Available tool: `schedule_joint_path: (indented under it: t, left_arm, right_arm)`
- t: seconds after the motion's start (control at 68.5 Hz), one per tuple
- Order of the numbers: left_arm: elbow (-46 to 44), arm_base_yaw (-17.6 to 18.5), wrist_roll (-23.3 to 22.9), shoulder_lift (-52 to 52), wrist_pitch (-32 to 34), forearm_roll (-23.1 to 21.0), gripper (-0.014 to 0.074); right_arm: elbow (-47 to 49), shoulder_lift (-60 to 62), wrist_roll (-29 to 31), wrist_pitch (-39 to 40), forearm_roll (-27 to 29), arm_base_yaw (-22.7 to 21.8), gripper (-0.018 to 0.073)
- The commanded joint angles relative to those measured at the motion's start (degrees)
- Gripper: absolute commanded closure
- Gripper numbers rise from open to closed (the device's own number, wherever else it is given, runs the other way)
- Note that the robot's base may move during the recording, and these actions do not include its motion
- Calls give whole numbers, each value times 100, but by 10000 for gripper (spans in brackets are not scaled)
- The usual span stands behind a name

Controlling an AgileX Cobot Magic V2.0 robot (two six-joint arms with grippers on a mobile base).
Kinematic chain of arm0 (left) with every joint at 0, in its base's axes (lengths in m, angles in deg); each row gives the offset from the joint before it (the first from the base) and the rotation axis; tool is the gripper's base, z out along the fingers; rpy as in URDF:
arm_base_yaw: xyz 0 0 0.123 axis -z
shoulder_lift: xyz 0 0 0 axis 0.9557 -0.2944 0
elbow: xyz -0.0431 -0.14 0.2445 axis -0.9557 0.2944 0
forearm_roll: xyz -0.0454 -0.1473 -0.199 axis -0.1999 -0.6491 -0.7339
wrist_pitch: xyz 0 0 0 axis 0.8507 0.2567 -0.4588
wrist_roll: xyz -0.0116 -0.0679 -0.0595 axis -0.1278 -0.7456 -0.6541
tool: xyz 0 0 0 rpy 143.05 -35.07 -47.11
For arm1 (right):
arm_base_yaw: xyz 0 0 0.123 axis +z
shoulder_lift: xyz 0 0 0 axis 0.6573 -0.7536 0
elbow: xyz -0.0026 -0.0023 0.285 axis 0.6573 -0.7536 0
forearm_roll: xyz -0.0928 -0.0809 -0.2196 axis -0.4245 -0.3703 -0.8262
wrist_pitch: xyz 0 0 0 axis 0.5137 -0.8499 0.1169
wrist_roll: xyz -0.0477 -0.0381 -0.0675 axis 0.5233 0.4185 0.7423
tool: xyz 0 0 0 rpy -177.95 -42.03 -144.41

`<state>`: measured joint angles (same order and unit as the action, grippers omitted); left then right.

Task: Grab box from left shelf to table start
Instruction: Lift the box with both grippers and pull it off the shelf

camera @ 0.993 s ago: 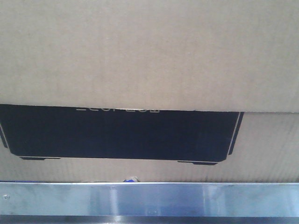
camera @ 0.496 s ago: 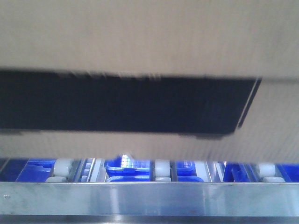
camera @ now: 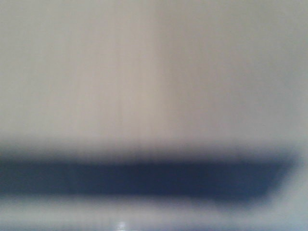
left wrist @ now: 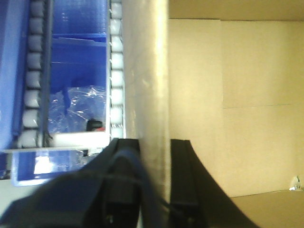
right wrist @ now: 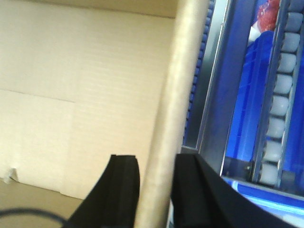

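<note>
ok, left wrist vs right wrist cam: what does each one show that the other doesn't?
Left wrist only: crinkled clear plastic lying in a blue bin, with white rollers running right alongside the box wall. Right wrist only: a pale grey metal rail running between the wall and the rollers. Both: the left gripper and right gripper each straddle a box wall, beside the box's bare inside, rollers and blue bins.
</note>
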<state>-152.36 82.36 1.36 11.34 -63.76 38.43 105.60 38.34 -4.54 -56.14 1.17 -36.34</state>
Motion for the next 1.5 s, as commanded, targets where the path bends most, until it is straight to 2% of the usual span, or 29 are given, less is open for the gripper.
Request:
schedule_joint_path:
  t: [0.0,0.409,0.701,0.92,1.489]
  left_arm:
    - [-4,5,-29,391,801,-117,688]
    - [160,5,-29,1651,992,-110,688]
    - [160,5,-19,2313,1365,-110,688]
    - [160,5,-19,2559,1680,-110,688]
    - [160,5,-10,2581,1694,-122,688]
  right_arm:
    - [-26,487,103,649,-89,-27,502]
    - [-206,1963,103,1020,-76,-27,502]
    - [-206,2684,170,1405,-13,-27,502]
    - [-201,2939,170,1641,78,-27,502]
    - [-201,3030,170,1679,93,-27,502]
